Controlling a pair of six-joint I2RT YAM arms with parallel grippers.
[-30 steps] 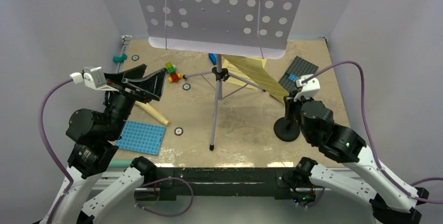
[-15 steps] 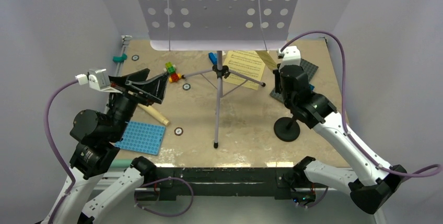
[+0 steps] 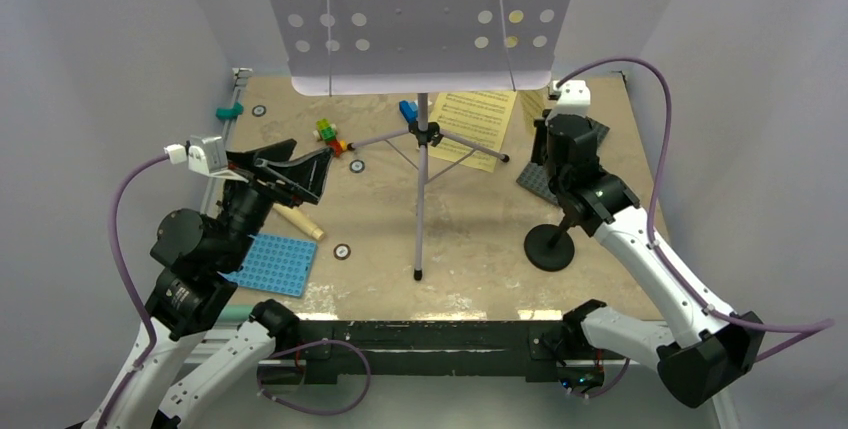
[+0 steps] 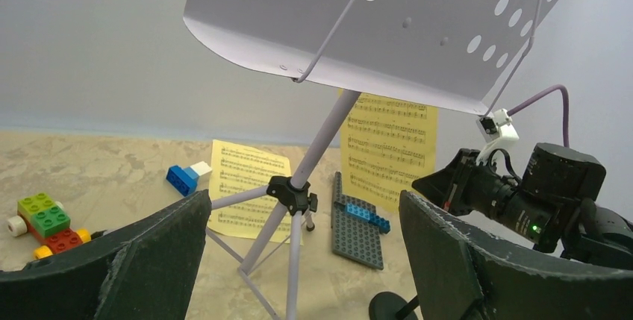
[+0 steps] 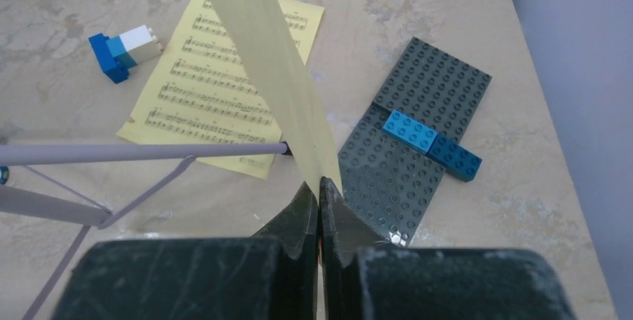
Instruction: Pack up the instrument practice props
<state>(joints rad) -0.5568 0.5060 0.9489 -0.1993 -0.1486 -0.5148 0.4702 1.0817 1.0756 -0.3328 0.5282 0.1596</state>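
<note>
The tall music stand (image 3: 420, 19) rises mid-table on its tripod (image 4: 292, 193), with its perforated lilac desk (image 4: 388, 22) high up. My right gripper (image 5: 319, 186) is shut on one yellow sheet-music page (image 5: 276, 66), held up in the air at the back right (image 3: 528, 114). A second page (image 3: 480, 124) lies flat behind the tripod. The black round-base mic stand (image 3: 549, 246) stands by the right arm. A cream microphone (image 3: 297, 219) lies half hidden under my left gripper (image 3: 300, 171). That gripper is open and empty, facing the tripod from the left.
A grey baseplate (image 5: 418, 133) carrying a blue brick (image 5: 433, 141) lies under the lifted page. A blue baseplate (image 3: 268, 264) sits front left. Coloured bricks (image 3: 328, 137) and a blue-and-white brick (image 5: 123, 51) lie near the back. Walls close in on three sides.
My right arm has swung from the mic stand to the back right, carrying the yellow page through the air. The left arm and the music stand have shifted slightly right.
</note>
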